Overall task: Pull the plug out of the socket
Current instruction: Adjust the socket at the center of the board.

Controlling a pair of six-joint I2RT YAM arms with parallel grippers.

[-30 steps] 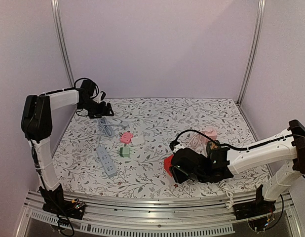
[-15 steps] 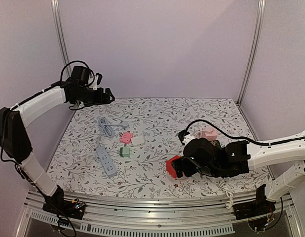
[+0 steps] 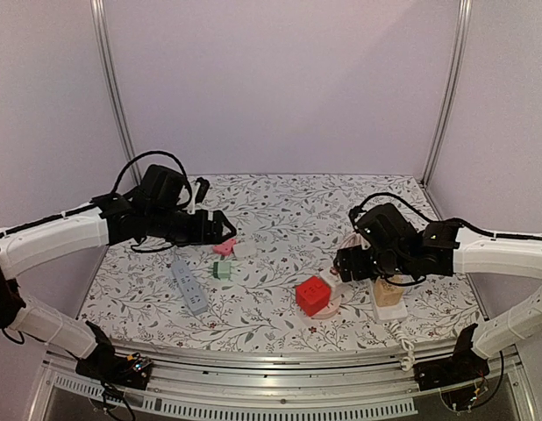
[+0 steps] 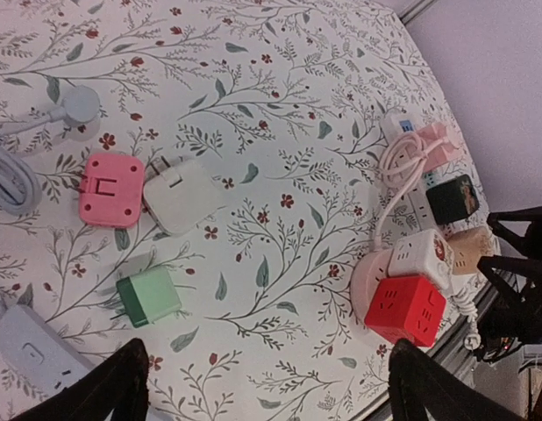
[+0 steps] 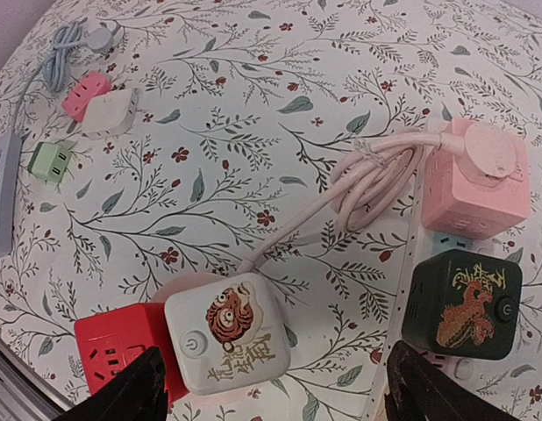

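Observation:
A red cube socket (image 3: 313, 295) sits near the front edge, pressed against a white cube with a tiger print (image 5: 227, 344). Both rest over a round pale disc (image 4: 367, 276). A pale coiled cable (image 5: 376, 180) runs from the disc. I cannot tell which piece is plugged into which. My right gripper (image 5: 275, 390) hangs open above the white cube, touching nothing; in the top view the right gripper (image 3: 348, 263) is just right of the red cube. My left gripper (image 4: 275, 390) is open over bare cloth, with the red cube (image 4: 404, 309) to its right.
A pink adapter (image 4: 110, 189), a white adapter (image 4: 179, 195) and a green adapter (image 4: 148, 296) lie left of centre. A grey power strip (image 3: 188, 286) with its cable (image 4: 12, 180) lies at the left. A pink cube (image 5: 477, 180), a dark green cube (image 5: 464, 303) and a beige cube (image 3: 388, 289) stand at the right.
The left arm swung from the back left corner to above the adapters. The right gripper opened, left the red cube on the table, and rose back to the right.

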